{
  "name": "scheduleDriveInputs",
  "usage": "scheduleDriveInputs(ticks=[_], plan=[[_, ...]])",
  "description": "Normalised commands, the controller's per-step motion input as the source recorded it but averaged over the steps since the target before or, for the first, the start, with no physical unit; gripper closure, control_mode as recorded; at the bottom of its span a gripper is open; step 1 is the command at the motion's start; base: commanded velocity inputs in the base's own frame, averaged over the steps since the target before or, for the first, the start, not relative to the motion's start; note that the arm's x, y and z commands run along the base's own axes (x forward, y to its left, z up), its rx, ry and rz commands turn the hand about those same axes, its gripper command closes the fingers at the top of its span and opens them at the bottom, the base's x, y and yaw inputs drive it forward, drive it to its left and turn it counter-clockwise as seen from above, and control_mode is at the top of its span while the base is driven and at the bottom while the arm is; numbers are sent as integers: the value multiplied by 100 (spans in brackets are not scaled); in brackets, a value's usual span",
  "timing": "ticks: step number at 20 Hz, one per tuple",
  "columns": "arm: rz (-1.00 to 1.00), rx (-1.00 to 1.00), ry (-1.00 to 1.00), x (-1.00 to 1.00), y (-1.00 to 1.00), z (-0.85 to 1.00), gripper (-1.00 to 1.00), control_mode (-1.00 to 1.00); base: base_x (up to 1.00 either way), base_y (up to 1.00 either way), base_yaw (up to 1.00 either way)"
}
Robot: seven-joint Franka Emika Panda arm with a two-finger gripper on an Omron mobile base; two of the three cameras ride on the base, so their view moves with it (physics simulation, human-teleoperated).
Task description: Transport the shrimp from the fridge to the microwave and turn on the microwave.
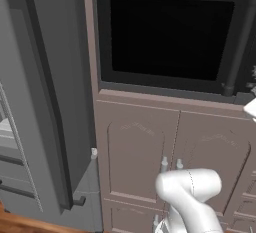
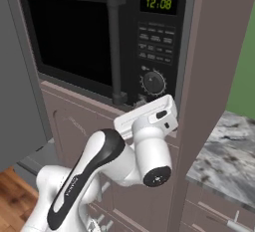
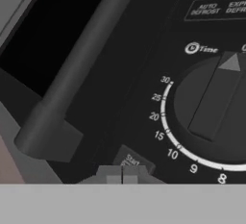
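You're pressing gripper, fingertips together, toward start button under timer dial; microwave door shut. Keep pushing straight, centered.

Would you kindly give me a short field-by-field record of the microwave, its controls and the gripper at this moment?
microwave: dark grey built-in microwave, door closed, black window
handle: dark bar handle, upright beside the window
display: green clock digits reading 12:08
dial: round timer dial under the button rows
gripper: two-finger gripper, shut, close to the start button below the dial
fridge: tall grey fridge, left of the microwave
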Motion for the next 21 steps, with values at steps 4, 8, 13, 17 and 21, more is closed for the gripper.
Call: scheduleDriveInputs(ticks=[4,8,13,17,21], plan=[[-2,-3,0,45,0,-1,100,-100,0,0,0],[-7,-4,0,74,0,0,100,-100,0,0,0],[-5,-5,0,92,0,-15,100,-100,0,0,0],[-9,-7,0,100,4,-16,100,-100,0,0,0],[-26,-10,0,100,22,-13,100,-100,0,0,0]])
